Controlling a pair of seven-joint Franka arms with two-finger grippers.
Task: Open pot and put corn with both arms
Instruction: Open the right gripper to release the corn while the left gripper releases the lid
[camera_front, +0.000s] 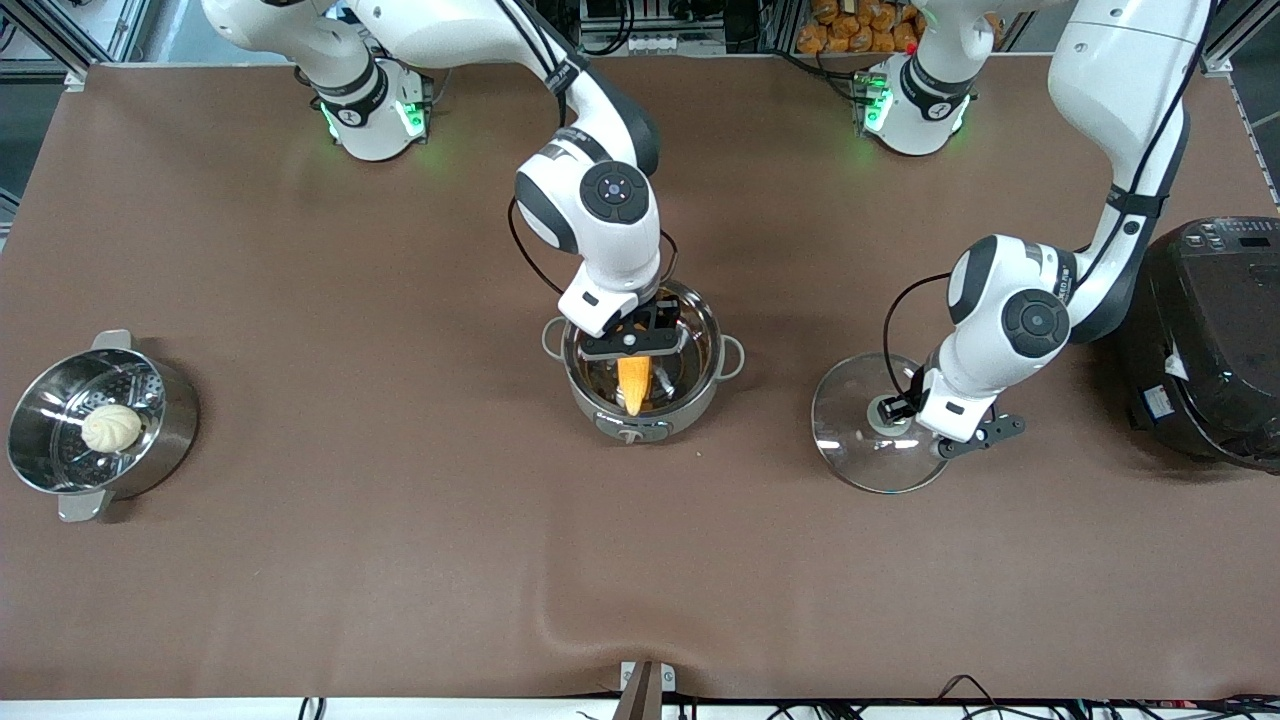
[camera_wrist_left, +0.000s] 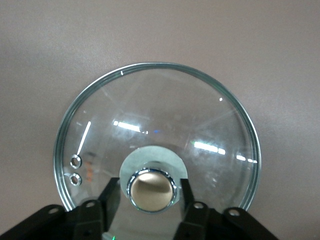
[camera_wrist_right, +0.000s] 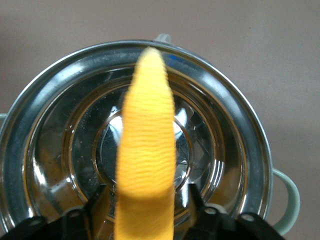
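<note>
The pot (camera_front: 712, 345) stands uncovered in the middle of the table, its control knob toward the front camera. The corn (camera_front: 633, 385) is just being let go above it, its point toward the rim nearest that camera. My right gripper (camera_front: 633, 345) is over the pot and open. In the right wrist view the corn (camera_wrist_right: 146, 145) runs between its fingers (camera_wrist_right: 98, 192) with a gap on each side, over the pot's inside. The glass lid (camera_front: 860, 440) rests on the table toward the left arm's end. My left gripper (camera_front: 898, 412) is open around its copper knob (camera_wrist_left: 151, 190), with the lid (camera_wrist_left: 165, 115) flat below.
A steel steamer pot (camera_front: 60, 470) with a pale bun (camera_front: 111, 428) on its insert stands at the right arm's end. A large black cooker (camera_front: 1215, 340) stands at the left arm's end, close beside the left arm's elbow.
</note>
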